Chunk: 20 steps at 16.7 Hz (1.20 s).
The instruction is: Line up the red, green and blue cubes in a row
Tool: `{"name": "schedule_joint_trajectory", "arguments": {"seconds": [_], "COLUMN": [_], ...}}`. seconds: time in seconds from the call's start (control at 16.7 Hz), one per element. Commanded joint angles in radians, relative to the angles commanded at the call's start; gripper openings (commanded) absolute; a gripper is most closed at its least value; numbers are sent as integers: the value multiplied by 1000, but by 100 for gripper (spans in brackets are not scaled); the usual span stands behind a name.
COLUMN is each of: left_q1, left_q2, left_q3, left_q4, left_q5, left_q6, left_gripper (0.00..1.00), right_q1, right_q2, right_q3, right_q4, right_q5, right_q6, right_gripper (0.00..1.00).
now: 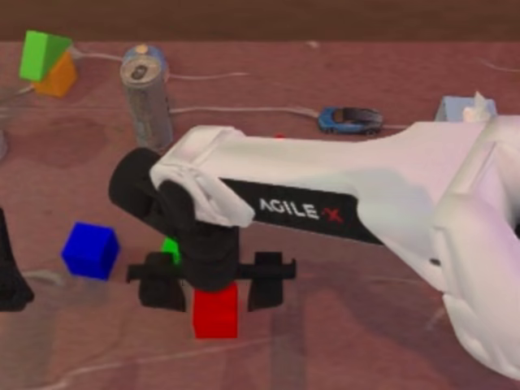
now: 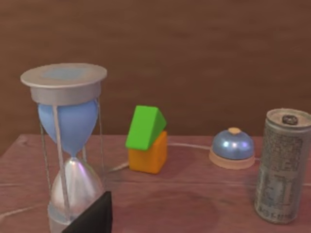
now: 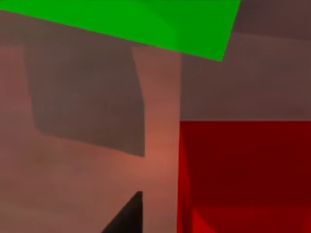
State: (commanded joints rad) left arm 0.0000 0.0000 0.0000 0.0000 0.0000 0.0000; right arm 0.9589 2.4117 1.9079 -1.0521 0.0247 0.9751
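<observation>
Right gripper (image 1: 213, 280) hangs over the red cube (image 1: 216, 312) near the table's (image 1: 366, 325) front edge, fingers spread wide, gripping nothing; green cube (image 1: 171, 248) sits just behind, mostly hidden; blue cube (image 1: 90, 250) stands apart toward the left edge; row unfinished; left gripper (image 1: 10, 276) parked at the left edge.

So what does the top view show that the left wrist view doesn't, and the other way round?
Only the top view shows the red cube, blue cube, green cube, a toy car and the right hand spread wide over the red cube. Only the left wrist view shows the hourglass clearly. Both show the can, the bell and the green wedge on its orange block.
</observation>
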Motion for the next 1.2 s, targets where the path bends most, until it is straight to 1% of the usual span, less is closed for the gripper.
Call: {"name": "schedule_joint_trajectory", "arguments": {"seconds": [0.54, 0.66, 0.96, 1.2], "left_q1": [0, 0, 0, 0], "left_q2": [0, 0, 0, 0], "left_q3": [0, 0, 0, 0], "left_q4": [0, 0, 0, 0], "left_q5": [0, 0, 0, 0], "left_q6": [0, 0, 0, 0], "left_gripper": [100, 100, 100, 100], "right_q1": [-1, 3, 9, 9], "right_q2": [-1, -7, -46, -54], "right_q3": [4, 39, 169, 185], "right_q4": [-4, -42, -221, -239], "right_q5": [0, 1, -1, -1], "right_q6": [0, 0, 2, 1], "right_gripper": [100, 100, 100, 100]}}
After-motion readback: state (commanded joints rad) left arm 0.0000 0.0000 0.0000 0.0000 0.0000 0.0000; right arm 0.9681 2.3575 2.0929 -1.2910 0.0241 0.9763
